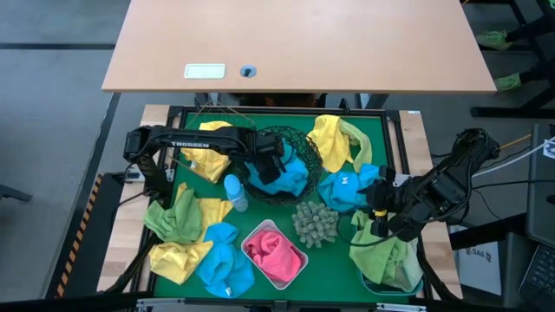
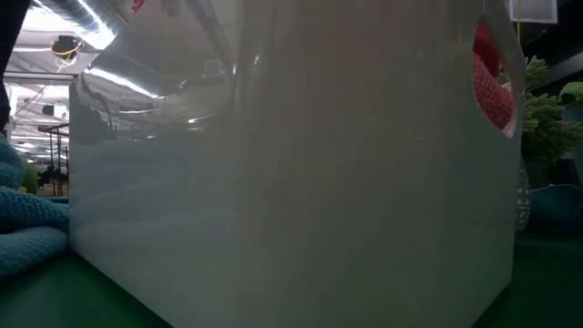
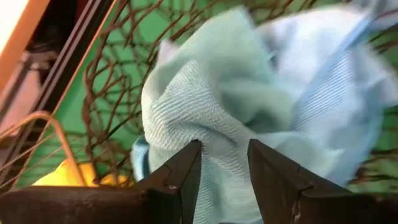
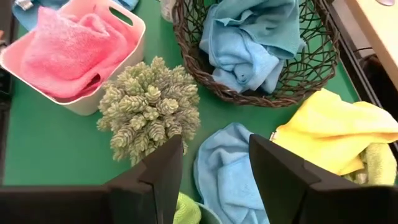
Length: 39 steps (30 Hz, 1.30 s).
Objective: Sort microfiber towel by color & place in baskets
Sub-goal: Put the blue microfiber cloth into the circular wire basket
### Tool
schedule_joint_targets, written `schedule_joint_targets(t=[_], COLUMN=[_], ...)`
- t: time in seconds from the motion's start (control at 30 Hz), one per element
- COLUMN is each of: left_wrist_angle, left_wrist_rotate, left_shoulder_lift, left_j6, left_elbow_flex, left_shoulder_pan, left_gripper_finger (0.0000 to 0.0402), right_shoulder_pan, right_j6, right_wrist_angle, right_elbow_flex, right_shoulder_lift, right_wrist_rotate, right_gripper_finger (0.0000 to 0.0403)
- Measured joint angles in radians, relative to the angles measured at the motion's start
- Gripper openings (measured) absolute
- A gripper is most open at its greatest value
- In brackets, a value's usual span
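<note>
1. Seen from above, your sort is partly done: blue towels (image 1: 284, 176) lie in the black mesh bowl (image 1: 303, 143), a pink towel (image 1: 276, 252) fills the white tub (image 1: 252, 230), and green towels (image 1: 386, 256) sit in the tub at the right front corner. Left on the green table (image 1: 381, 126) are yellow (image 1: 208, 160), green (image 1: 176, 217) and blue (image 1: 225, 260) cloths on the left, a yellow-and-green heap (image 1: 334, 139) at the back, and a blue one (image 1: 342, 191) beside the spiky ball (image 1: 315, 223). Your left hand (image 1: 270, 166) hangs over the bowl; your right hand (image 1: 379, 217) is between the loose blue towel and the green pile.

2. At table height, the white tub's wall (image 2: 273, 182) blocks nearly everything; pink shows through its handle slot (image 2: 492, 87), and a blue cloth (image 2: 27, 228) lies to one side.

3. From the left wrist, the fingers (image 3: 180, 180) stand apart, just above the crumpled blue towel (image 3: 249, 112) in the bowl, holding nothing.

4. From the right wrist, the fingers (image 4: 155, 174) are spread and empty, over the loose blue towel (image 4: 227, 168). That soft, ribbed cloth looks like your next pick.
</note>
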Motion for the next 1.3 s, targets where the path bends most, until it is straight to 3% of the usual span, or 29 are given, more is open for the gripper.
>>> schedule_joint_targets(t=[0.33,0.67,1.0,1.2,1.3], left_wrist_angle=[0.002,0.003,0.005,0.019,0.019], left_wrist_rotate=[0.134,0.147,0.146,0.146,0.146], left_shoulder_lift=[0.000,0.000,0.000,0.000,0.000], left_j6=[0.000,-0.001,0.000,0.000,0.000], left_elbow_flex=[0.139,0.150,0.150,0.151,0.151], left_shoulder_pan=[-0.001,-0.027,-0.055,-0.066,-0.068], left_gripper_finger=[0.0126,0.0126,0.0126,0.0126,0.0126], right_shoulder_pan=[-0.135,-0.465,-0.823,-0.956,-0.998], right_j6=[-0.092,-0.374,-0.640,-0.739,-0.741], right_wrist_angle=[-0.029,-0.087,0.052,0.244,0.304], right_elbow_flex=[0.000,-0.045,-0.304,-0.481,-0.541], right_shoulder_lift=[0.022,0.020,0.020,0.020,0.020], right_wrist_rotate=[-0.040,-0.286,-0.527,-0.659,-0.671], right_gripper_finger=[0.0184,0.0184,0.0184,0.0184,0.0184])
